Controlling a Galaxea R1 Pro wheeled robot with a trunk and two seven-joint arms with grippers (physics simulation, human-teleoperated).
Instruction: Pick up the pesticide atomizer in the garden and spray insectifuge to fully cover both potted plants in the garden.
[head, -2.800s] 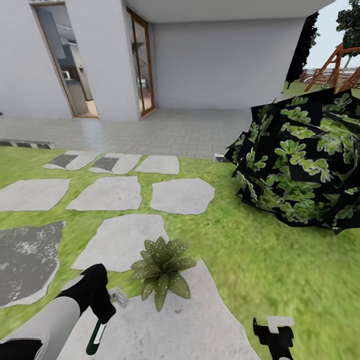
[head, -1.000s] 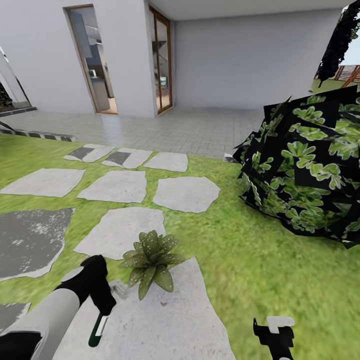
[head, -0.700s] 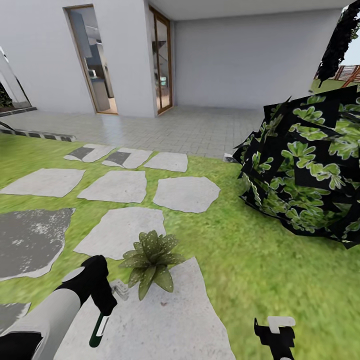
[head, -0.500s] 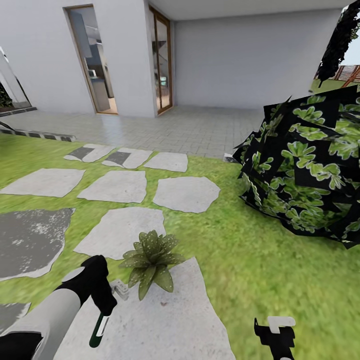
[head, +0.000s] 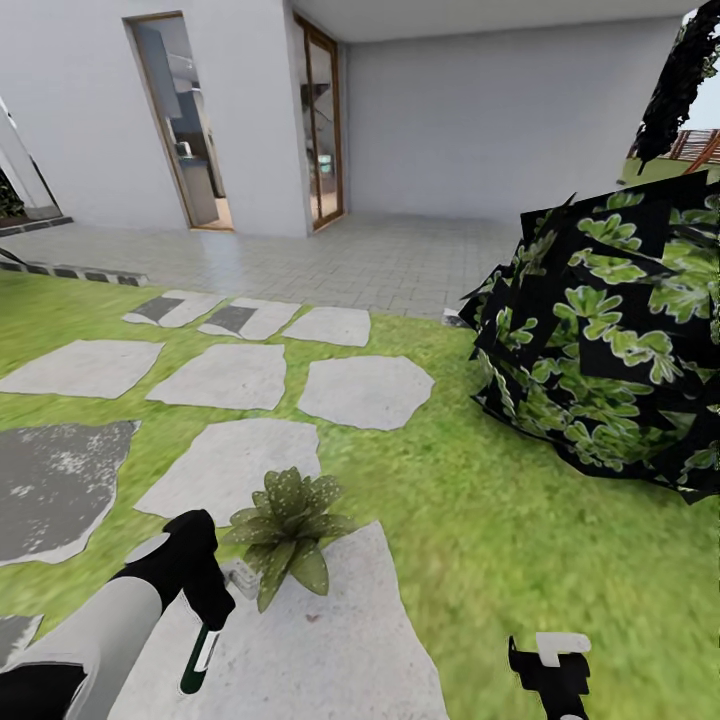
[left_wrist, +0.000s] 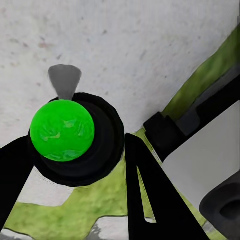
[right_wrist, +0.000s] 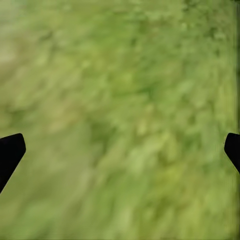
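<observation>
Pickup done: left gripper (head: 205, 625) clamps pesticide atomizer (head: 196, 662) beside one potted plant (head: 282, 530); right gripper (right_wrist: 120, 150) spread wide, empty; spray coverage unconfirmed, second plant remains

Left arm (head: 95, 640): pale grey cylindrical forearm, black band at the elbow end, black rounded wrist. Left gripper (left_wrist: 75, 150): matte black, flat tapered fingers (left_wrist: 145, 195), slot cut in one. Right gripper (head: 548, 680): black angular body, white block on top; black finger tips (right_wrist: 10, 152) in the right wrist view.
</observation>
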